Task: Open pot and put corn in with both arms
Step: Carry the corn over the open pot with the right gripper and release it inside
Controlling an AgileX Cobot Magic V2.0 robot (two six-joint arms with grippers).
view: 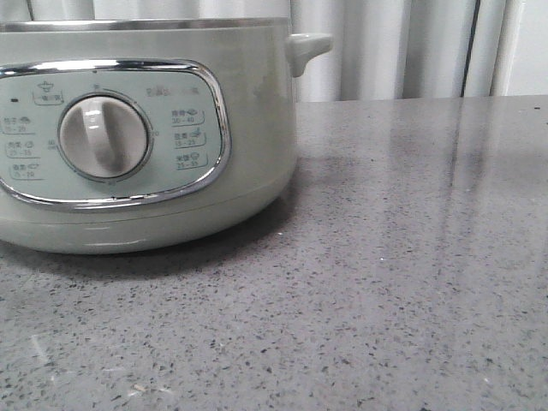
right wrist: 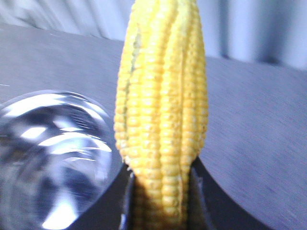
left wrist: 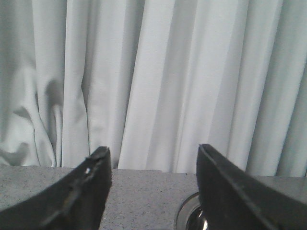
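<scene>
Corn (right wrist: 162,120) pinched between the right gripper's (right wrist: 162,191) black fingers (right wrist: 211,201), held lengthwise above the grey countertop (view: 385,282). Beside it, blurred glass dome (right wrist: 53,158), contents unreadable. Pot (view: 145,128) sage green, at the counter's left, dial (view: 104,137) facing the camera; interior out of sight. Left gripper (left wrist: 153,191) spread wide, holding nothing, white curtain (left wrist: 153,81) behind.

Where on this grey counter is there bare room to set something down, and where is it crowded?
In the front view, bare counter runs from the pot rightward to the picture's edge, and forward of the pot's base; the curtain borders it behind. The left is crowded by the pot. The right hand holds the corn beside a shiny lid.
</scene>
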